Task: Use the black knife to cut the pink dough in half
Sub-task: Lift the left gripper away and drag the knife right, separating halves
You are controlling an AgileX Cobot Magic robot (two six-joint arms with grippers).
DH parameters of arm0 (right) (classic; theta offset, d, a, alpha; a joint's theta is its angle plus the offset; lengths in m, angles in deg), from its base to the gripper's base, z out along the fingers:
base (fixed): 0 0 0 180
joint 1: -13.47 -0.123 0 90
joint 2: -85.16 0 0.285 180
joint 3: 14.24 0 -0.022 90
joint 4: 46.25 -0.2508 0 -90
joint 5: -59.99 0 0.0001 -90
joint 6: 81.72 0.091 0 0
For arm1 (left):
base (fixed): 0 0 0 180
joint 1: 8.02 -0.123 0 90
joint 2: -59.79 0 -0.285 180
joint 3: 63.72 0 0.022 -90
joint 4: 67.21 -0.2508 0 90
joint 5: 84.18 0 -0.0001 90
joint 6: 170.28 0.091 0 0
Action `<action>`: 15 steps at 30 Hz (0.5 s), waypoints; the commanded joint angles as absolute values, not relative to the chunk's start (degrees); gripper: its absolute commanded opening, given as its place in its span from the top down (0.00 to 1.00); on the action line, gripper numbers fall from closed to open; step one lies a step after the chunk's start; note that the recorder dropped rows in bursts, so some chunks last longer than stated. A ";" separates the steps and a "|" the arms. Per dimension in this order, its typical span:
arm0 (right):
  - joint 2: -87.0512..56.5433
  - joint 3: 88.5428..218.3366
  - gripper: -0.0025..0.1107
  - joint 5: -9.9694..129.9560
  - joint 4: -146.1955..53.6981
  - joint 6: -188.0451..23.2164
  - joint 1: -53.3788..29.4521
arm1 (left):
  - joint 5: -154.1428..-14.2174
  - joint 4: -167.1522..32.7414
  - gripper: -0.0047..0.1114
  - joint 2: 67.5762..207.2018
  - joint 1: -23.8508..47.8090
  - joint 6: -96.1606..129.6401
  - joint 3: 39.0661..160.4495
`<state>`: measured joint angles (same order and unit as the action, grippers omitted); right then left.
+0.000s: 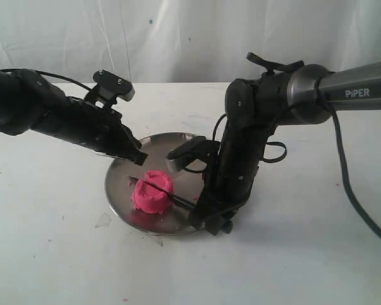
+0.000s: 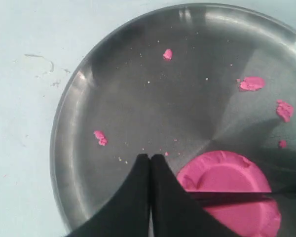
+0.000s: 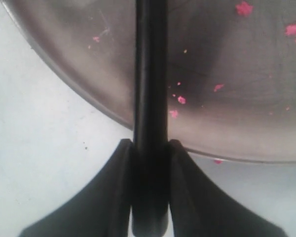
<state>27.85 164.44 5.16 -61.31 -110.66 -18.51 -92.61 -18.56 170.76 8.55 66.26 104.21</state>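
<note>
Exterior view has the right gripper [image 1: 211, 219] clamped on the black knife [image 1: 167, 192] handle, blade sunk into the pink dough [image 1: 152, 192] on the plate [image 1: 117, 184], looks soft and sticky, left gripper [image 2: 151, 160] pinched empty.

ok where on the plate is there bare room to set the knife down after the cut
Bare steel on the plate between its rim and the pink dough, with only crumbs. Crowded around the dough, where the black knife and left gripper sit.
</note>
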 commanded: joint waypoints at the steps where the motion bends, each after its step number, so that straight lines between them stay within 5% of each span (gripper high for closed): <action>1: 28.41 164.42 0.98 5.10 -60.83 -109.75 -18.53 | -93.63 -17.98 0.96 165.32 8.65 66.41 99.89; 15: 28.41 164.42 0.98 6.10 -56.21 -102.28 -18.53 | -91.62 -18.23 0.96 153.58 8.65 65.91 92.76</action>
